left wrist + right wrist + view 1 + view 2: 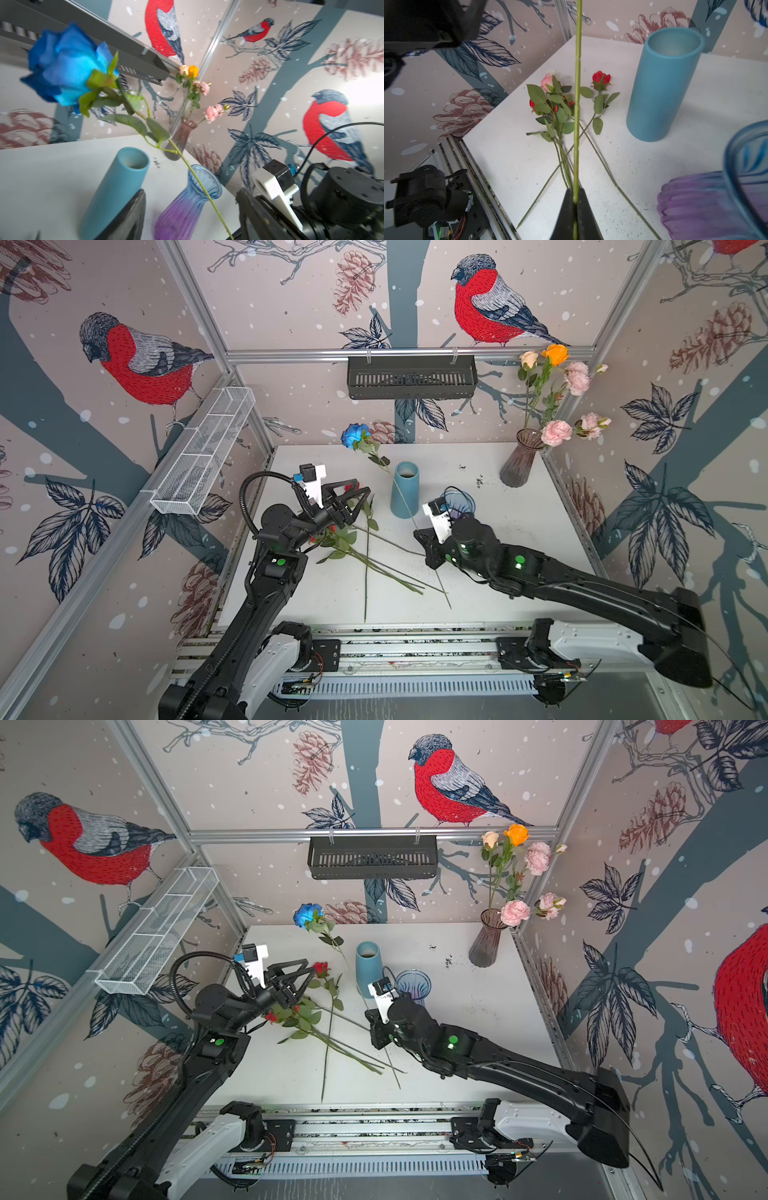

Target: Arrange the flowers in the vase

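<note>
- Your right hand point(575, 197) is clenched on the stem of the blue rose point(355, 435), well down from the head. The rose is off the bench point(498, 572) and leans with its head up toward the back wall, its stem crossing in front of the blue cylinder vase point(405, 493).
- Your left hand point(362, 486) is released, fingers wide apart with nothing between them. It hovers over the pile of roses point(556, 104) lying on the bench.
- Done: the smoky glass vase point(519, 464) in the back right corner already holds a cream rose point(528, 359), an orange rose point(555, 354) and pink sprays point(556, 432).
- Left: the blue rose in hand, plus the pile, which shows 1 pink-and-white head point(547, 81), 1 larger red head point(601, 78) and smaller red ones. I count about 4 stems, but the leaves overlap too much to be sure.
- The blue cylinder vase and the blue-and-purple glass vase point(412, 984) beside your right arm hold no flowers.
- My read: you are roughly halfway. The smoky glass vase is the likely target, and it stands well apart from your right hand, so the blue rose needs a long carry to the back right.
</note>
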You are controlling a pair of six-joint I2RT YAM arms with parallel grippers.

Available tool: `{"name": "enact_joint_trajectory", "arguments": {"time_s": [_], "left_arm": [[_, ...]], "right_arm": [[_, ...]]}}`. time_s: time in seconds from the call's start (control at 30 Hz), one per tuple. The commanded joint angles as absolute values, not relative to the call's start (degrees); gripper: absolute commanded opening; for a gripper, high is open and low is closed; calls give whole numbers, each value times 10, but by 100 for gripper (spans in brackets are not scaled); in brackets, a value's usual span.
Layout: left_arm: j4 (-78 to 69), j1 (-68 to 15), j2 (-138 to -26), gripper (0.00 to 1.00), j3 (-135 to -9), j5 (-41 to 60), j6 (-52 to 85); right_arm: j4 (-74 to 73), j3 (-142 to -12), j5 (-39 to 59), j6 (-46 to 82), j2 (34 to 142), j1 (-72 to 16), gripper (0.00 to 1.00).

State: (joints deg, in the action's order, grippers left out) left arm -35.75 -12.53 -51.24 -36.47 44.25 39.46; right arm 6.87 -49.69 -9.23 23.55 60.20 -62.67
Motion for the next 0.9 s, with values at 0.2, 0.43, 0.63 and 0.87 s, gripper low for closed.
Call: {"name": "enact_joint_trajectory", "arguments": {"time_s": [0.2, 0.43, 0.63, 0.87], "left_arm": [[-336, -300, -542, 70, -435, 450, 353], [-319, -340, -573, 59, -456, 425, 321], [-322, -340, -585, 55, -464, 428, 317], [-300, -340, -593, 10, -488, 432, 312]], "right_arm": [[2, -481, -22, 180, 513, -630, 3], [-11, -483, -1, 188, 516, -633, 2], [-15, -479, -1, 196, 516, -640, 2], [-21, -466, -12, 204, 519, -644, 2]]}}
